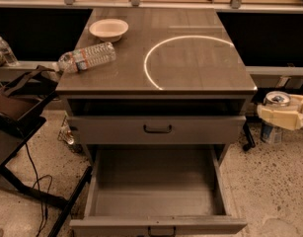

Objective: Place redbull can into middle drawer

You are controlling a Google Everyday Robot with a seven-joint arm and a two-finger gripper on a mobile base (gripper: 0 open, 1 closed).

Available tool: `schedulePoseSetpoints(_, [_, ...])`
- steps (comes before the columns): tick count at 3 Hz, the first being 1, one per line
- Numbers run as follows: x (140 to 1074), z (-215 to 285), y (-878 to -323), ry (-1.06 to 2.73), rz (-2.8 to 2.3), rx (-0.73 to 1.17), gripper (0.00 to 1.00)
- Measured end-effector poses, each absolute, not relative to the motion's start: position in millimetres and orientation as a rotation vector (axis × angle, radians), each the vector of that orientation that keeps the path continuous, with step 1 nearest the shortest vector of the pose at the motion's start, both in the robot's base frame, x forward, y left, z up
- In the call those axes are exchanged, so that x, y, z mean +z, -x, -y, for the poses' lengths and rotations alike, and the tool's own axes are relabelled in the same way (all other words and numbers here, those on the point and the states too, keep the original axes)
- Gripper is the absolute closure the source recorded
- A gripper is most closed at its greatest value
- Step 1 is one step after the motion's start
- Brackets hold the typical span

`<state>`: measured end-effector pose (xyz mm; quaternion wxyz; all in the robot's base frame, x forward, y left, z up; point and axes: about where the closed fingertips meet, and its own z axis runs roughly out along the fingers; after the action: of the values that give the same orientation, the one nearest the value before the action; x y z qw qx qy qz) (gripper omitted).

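Observation:
The redbull can [273, 125], silver and blue with a silver top, stands upright in my gripper [278, 116] at the right edge of the view, beside the cabinet and level with the upper drawer front. The cream fingers [282, 117] wrap across the can's middle. The middle drawer [156, 191] is pulled wide open at the bottom centre. Its grey tray holds nothing and its dark handle shows at the front edge. The can is to the right of the drawer and above its rim.
A clear water bottle [87, 57] lies on its side at the countertop's left edge. A white bowl [108, 28] sits behind it. The upper drawer [156, 129] is shut. A dark chair [18, 112] and cables stand at the left.

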<state>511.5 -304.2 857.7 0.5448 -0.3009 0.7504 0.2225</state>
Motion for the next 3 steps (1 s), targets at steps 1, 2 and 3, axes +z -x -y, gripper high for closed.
schedulePoseSetpoints(1, [857.7,304.2,-511.5,0.714,-1.780,0.528,1.00])
schedulePoseSetpoints(2, [825.2,289.4,-500.4,0.764,-1.764,0.567,1.00])
schedulePoseSetpoints(3, [741.0,249.7,-468.2,0.885,-1.626,0.738,1.00])
